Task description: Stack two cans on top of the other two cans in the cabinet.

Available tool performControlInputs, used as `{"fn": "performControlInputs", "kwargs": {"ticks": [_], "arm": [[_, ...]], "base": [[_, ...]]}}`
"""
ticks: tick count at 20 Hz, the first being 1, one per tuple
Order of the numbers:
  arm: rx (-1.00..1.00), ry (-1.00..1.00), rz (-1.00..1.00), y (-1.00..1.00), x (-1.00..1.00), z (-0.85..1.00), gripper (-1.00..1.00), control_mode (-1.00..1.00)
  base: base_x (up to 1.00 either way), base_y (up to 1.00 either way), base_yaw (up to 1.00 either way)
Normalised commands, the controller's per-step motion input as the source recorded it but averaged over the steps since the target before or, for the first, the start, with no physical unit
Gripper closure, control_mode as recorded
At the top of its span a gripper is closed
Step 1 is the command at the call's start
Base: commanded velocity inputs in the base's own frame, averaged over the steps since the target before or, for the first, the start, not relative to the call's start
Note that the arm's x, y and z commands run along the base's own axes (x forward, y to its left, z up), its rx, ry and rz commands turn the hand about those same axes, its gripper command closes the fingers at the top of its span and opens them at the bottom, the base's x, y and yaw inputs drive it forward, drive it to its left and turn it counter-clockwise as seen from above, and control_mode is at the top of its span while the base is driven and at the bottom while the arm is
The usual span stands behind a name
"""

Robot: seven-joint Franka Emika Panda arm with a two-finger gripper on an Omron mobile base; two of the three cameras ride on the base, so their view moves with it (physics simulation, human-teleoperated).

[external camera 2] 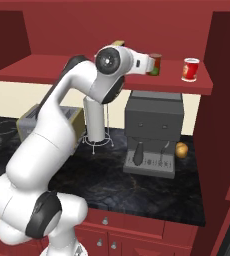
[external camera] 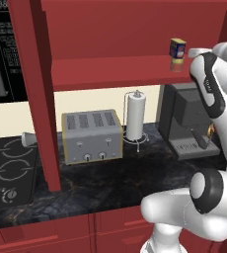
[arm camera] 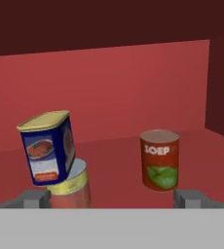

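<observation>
The blue tin with yellow markings (arm camera: 48,148) rests tilted on top of the dull tan-brown can (arm camera: 72,187) at the left of the hand view. The same pair, blue tin (external camera: 177,48) on tan can (external camera: 176,64), stands on the cabinet's flat shelf (external camera: 110,71). The dark red can with a green band (arm camera: 159,159) stands upright on the shelf to their right, beside the bright red, white-labelled can (external camera 2: 190,69). My gripper (arm camera: 114,198) is open, its fingertips (arm camera: 36,198) wide apart, just in front of the cans and touching none. My hand reaches to the dark red can (external camera 2: 155,64).
Under the shelf, the dark counter holds a toaster (external camera: 92,136), a paper-towel holder (external camera: 135,116), a coffee machine (external camera 2: 152,130) and a small orange fruit (external camera 2: 181,149). A stove (external camera: 7,168) lies at the left beyond the cabinet's upright post (external camera: 36,89).
</observation>
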Motion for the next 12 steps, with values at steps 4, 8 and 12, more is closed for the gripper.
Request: {"fn": "performControlInputs", "kwargs": {"ticks": [4, 8, 12], "arm": [[0.00, 0.03, 0.00, -0.16, 0.00, 0.00, -1.00, -1.00], [0.00, 0.02, 0.00, -0.15, 0.00, 0.00, -1.00, -1.00], [0.00, 0.02, 0.00, -0.14, 0.00, 0.00, -1.00, -1.00]], "base": [[0.00, 0.00, 0.00], [0.00, 0.00, 0.00], [0.00, 0.00, 0.00]]}}
